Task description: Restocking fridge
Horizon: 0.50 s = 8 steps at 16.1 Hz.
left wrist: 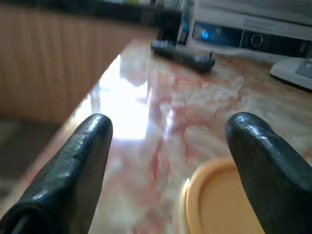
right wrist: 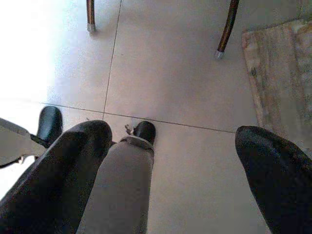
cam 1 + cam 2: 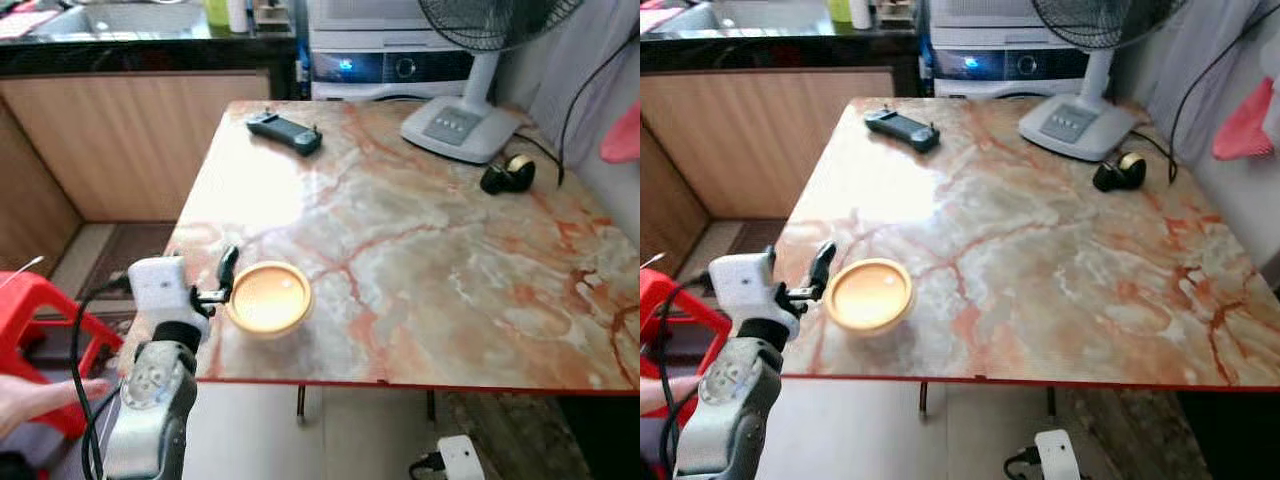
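Note:
A round container with an orange lid (image 3: 268,297) stands on the marble table (image 3: 420,260), close to its front left corner. My left gripper (image 3: 222,285) is raised at the table's left edge, just to the left of the container, and it is open. In the left wrist view the two black fingers (image 1: 78,161) are spread wide, with the orange lid (image 1: 219,204) low between them and nearer one finger. My right gripper (image 2: 173,136) hangs open over the tiled floor.
A black remote (image 3: 285,131) lies at the table's far left. A fan base (image 3: 460,125) and a black-and-gold object (image 3: 508,175) sit at the far right. A red stool (image 3: 30,310) and a person's hand (image 3: 40,395) are at the left, and a wooden counter (image 3: 130,140) stands behind.

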{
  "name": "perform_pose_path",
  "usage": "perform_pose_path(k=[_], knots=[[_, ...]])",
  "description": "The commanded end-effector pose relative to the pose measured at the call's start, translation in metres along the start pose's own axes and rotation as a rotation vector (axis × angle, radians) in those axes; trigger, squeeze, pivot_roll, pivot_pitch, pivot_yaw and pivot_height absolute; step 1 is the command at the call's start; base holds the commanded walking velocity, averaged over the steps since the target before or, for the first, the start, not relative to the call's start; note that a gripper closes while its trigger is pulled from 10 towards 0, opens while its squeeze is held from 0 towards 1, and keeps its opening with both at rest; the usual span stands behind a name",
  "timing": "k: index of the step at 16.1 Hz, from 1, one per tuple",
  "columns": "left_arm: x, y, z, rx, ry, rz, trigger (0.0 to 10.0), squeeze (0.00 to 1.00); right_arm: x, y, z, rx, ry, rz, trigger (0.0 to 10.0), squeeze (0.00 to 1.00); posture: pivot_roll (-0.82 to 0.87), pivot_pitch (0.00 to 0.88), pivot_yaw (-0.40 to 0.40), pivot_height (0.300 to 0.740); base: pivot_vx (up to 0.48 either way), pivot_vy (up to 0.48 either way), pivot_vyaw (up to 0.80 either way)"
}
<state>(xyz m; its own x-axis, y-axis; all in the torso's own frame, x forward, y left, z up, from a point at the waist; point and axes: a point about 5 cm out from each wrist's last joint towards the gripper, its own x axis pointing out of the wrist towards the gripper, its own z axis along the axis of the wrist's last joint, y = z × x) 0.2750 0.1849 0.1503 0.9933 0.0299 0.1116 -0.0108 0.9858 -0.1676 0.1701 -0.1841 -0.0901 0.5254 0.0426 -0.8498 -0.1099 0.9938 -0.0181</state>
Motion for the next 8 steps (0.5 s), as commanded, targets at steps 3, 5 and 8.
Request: perform_pose_path(k=[3, 5, 8], knots=[[0.003, -0.001, -0.004, -0.073, 0.045, -0.032, 10.0, 1.00, -0.001, -0.002, -0.002, 0.005, 0.007, -0.006, 10.0, 0.00, 0.11, 0.099, -0.019, 0.740, 0.000, 0.000, 0.00], [0.004, 0.004, -0.011, -0.103, 0.076, -0.014, 10.0, 1.00, -0.001, -0.003, -0.002, 0.005, 0.007, -0.009, 10.0, 0.00, 0.11, 0.100, -0.020, 0.740, 0.000, 0.000, 0.00], [0.008, 0.006, -0.010, -0.176, 0.082, -0.038, 10.0, 1.00, -0.001, -0.003, -0.002, 0.005, 0.007, -0.011, 10.0, 0.00, 0.10, 0.101, -0.024, 0.740, 0.000, 0.000, 0.00]])
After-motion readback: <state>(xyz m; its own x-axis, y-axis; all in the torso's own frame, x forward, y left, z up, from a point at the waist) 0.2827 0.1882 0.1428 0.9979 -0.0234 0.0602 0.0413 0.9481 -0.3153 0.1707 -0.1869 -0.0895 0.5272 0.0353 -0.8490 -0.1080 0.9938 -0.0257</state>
